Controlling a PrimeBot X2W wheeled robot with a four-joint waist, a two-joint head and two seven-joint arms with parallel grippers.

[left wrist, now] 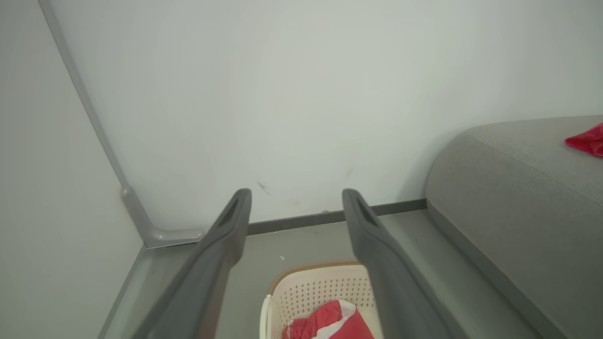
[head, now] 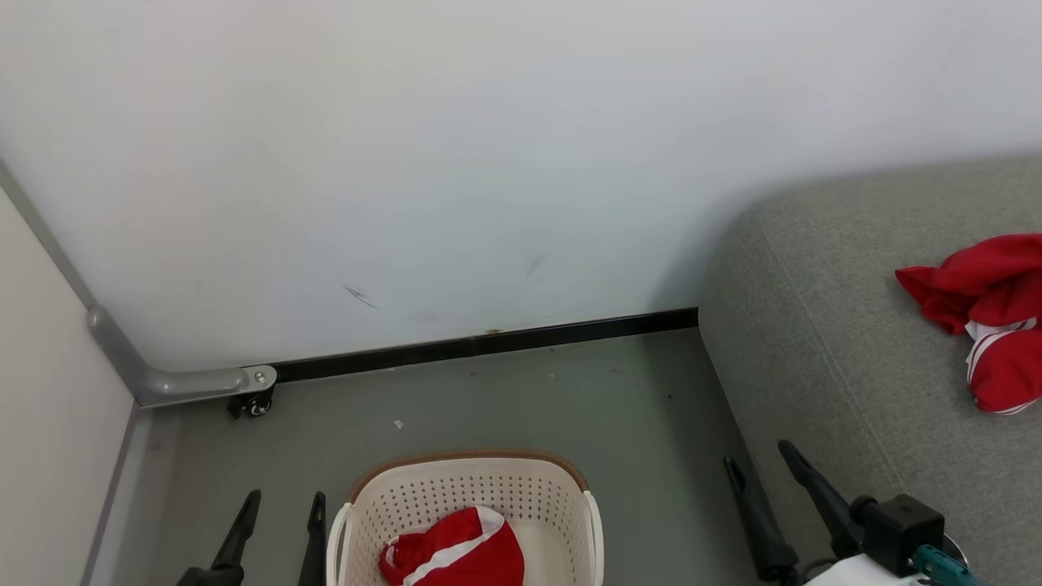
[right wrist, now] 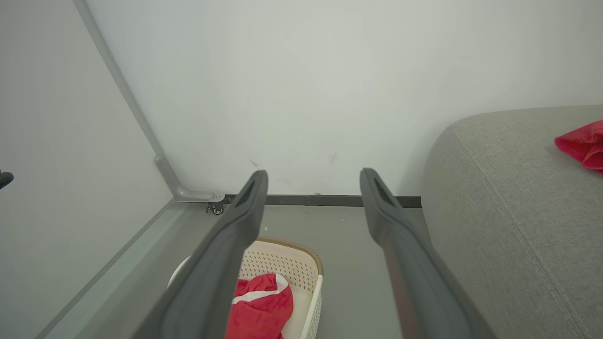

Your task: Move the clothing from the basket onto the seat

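Our left pincer and right pincer gape empty; a loose grab could drop the near clothing short of the seat.

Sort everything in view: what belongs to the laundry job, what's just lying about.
Job: red garment in the basket, basket, grey seat, red garment on the seat.
Lying about: grey frame leg, its caster, black skirting strip.

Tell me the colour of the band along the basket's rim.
The rim band is brown, on a cream-white basket; the head view shows it best.
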